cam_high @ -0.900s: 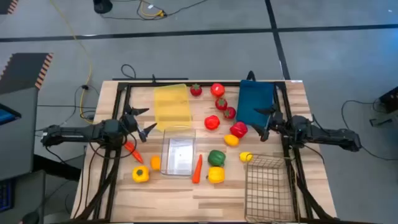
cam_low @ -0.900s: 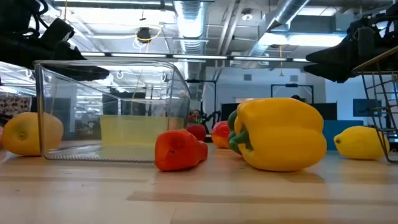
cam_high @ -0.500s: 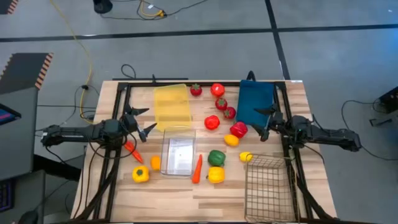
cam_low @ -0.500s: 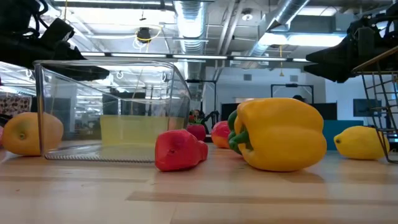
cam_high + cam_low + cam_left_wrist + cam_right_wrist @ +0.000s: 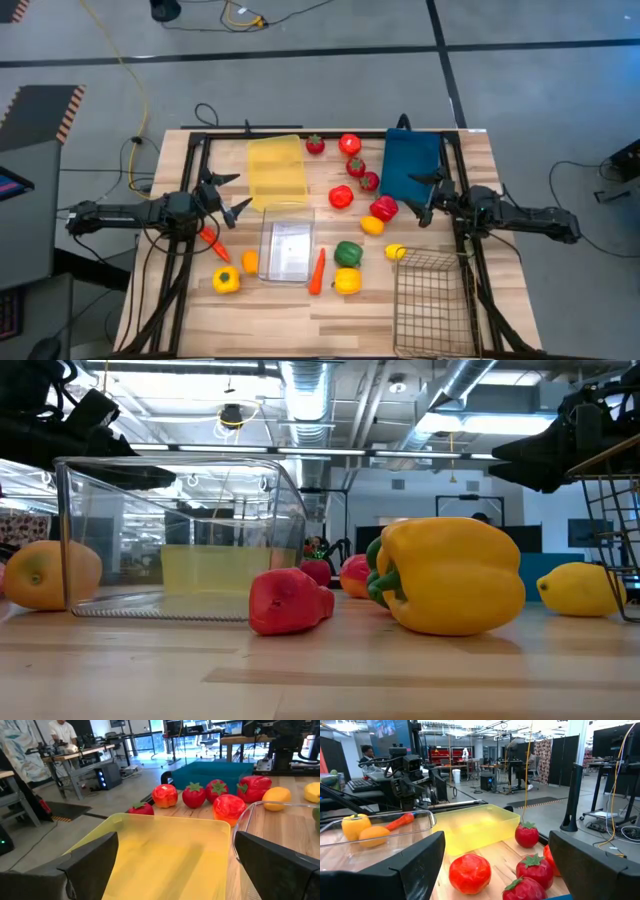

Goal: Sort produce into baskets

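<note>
Produce (image 5: 346, 254) is seen scattered on the table (image 5: 480, 160) among four baskets (image 5: 276, 170). At the left edge the left gripper (image 5: 229, 195) is held wide open and empty beside the yellow bin. At the right the right gripper (image 5: 424, 195) is also spread open, empty, by the blue bin (image 5: 410, 163).

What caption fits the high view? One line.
Both open grippers, left gripper and right gripper, flank scattered produce and four baskets.

The table (image 5: 300, 310) is pale, matt wooden planking. The produce looks like glossy plastic, notably the yellow pepper (image 5: 450, 575). The clear bin (image 5: 287, 250) is smooth transparent plastic, the yellow bin (image 5: 276, 170) translucent plastic, the blue bin (image 5: 408, 160) opaque. The basket (image 5: 430, 305) is dark wire mesh.
</note>
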Motion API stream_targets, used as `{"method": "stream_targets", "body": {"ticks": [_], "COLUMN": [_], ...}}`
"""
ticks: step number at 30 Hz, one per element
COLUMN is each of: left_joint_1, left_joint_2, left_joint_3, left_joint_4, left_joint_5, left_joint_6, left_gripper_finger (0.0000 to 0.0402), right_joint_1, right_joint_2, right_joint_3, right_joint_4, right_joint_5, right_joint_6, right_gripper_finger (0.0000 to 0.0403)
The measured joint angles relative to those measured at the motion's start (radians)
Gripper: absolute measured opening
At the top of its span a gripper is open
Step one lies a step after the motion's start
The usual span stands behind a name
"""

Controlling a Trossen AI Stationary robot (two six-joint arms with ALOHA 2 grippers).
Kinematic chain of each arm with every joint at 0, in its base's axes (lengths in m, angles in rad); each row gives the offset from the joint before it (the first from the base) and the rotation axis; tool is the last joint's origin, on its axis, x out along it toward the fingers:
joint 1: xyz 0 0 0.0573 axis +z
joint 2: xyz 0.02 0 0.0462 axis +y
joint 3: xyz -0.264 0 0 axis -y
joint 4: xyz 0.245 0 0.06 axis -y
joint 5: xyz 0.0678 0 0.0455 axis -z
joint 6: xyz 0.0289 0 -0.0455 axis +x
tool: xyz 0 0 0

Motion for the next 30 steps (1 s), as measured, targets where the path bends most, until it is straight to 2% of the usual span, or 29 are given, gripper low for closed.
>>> {"method": "stream_targets", "body": {"ticks": [30], "left_joint_1": [0.000], "left_joint_2": [0.000], "left_joint_3": [0.000], "left_joint_4": [0.000], "left_joint_5": [0.000], "left_joint_6": [0.006], "left_gripper_finger": [0.0388], "right_joint_1": [0.000], "right_joint_2": [0.000], "right_joint_3": [0.000], "right_joint_4": [0.010], "right_joint_5": [0.000], "right_joint_6": [0.000], "right_gripper_finger": [0.0382]}}
